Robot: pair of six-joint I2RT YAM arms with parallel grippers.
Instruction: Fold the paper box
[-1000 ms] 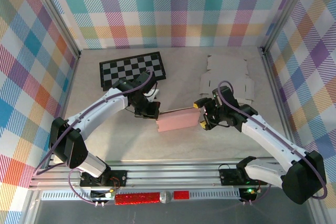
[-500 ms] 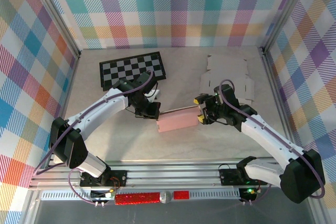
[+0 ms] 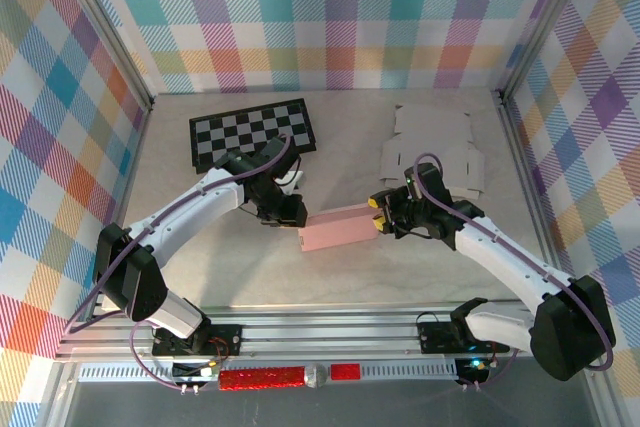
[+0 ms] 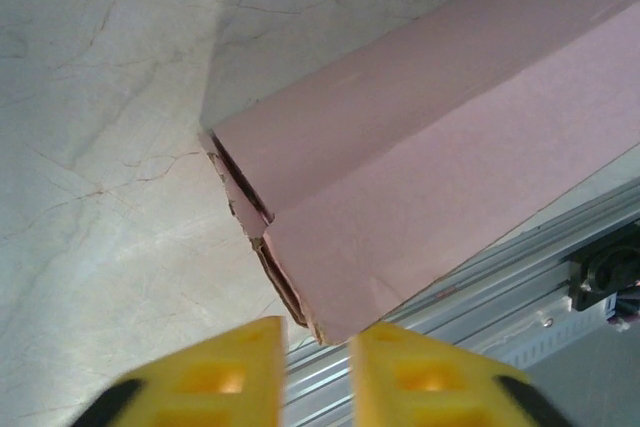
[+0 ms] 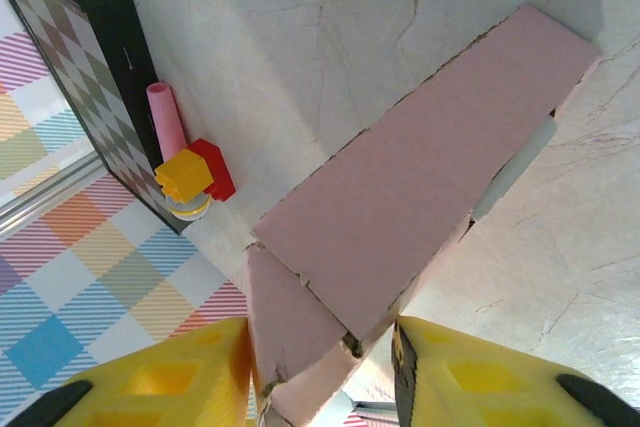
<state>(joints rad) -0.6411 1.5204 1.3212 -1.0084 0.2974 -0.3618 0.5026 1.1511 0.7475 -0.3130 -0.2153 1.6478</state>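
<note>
The pink paper box point(image 3: 335, 230) lies near the middle of the tabletop point(image 3: 240, 277), long side running left to right, with an arm at each end. The left pincer point(image 3: 288, 215) sits at the box's left end. In the left wrist view its yellow fingers point(image 4: 232, 379) stand a narrow gap apart, and the box's torn corner is just at that gap but not clamped. The right pincer point(image 3: 380, 222) straddles the box's right end. In the right wrist view an end flap fills the space between the two fingers, which appear to press on it from both sides.

Farther back lie a checkerboard point(image 3: 252, 133) on the left and a flat, unfolded cardboard sheet point(image 3: 432, 152) on the right – both well apart from the box.
</note>
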